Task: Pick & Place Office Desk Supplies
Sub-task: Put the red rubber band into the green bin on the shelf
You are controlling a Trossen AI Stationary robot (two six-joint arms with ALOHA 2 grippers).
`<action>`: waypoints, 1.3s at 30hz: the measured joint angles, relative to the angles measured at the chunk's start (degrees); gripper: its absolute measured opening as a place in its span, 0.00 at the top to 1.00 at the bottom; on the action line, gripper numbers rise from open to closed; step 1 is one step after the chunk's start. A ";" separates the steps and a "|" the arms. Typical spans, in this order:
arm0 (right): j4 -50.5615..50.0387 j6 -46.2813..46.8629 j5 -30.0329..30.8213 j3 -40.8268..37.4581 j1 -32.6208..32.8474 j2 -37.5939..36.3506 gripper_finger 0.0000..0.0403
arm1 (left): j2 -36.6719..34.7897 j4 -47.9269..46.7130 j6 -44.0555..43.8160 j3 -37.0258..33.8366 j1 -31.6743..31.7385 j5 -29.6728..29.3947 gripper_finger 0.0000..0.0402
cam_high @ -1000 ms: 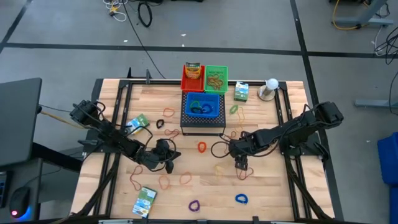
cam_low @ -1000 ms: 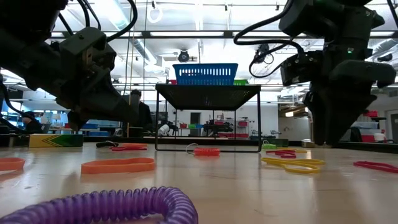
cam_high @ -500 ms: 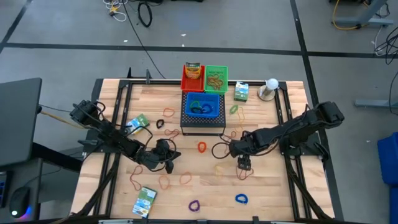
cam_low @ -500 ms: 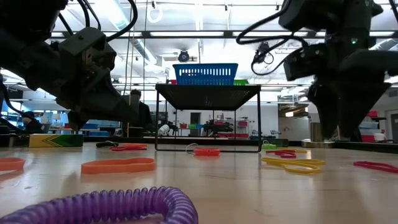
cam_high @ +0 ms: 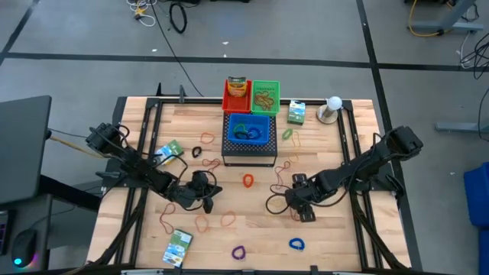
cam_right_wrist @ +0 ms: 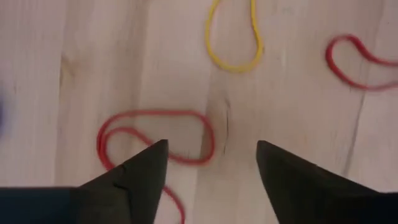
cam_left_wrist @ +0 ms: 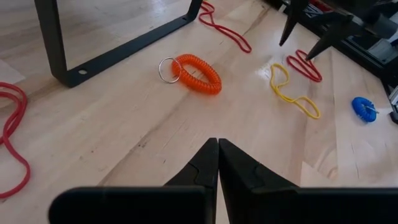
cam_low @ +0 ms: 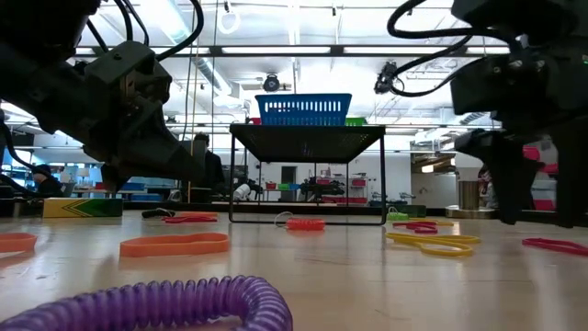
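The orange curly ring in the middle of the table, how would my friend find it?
Start at the black perforated box holding the blue basket. Just in front of it on the wooden table lies the orange coil loop. Unlike the thin flat rubber bands around it, it is thick, springy, with a metal keyring.

Purple coil (cam_low: 156,308) cut off below

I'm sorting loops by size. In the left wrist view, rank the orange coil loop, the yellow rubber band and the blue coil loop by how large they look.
1. Yellow rubber band and orange coil loop: too close to rank.
2. Blue coil loop: smallest, though farther away, so unsure.
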 joint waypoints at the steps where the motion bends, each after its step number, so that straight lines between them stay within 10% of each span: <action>1: 0.74 0.02 0.03 -0.38 0.15 0.00 0.42 | 0.00 -0.01 -0.11 0.00 -0.02 0.00 0.96; 22: 5.32 -2.10 -0.69 -1.37 0.78 1.95 0.98 | 0.00 -0.04 -0.24 0.00 0.00 0.00 0.96; 39: -1.31 -0.99 5.49 8.57 0.42 -1.87 1.00 | 0.07 -2.14 0.16 -0.02 0.00 0.00 0.96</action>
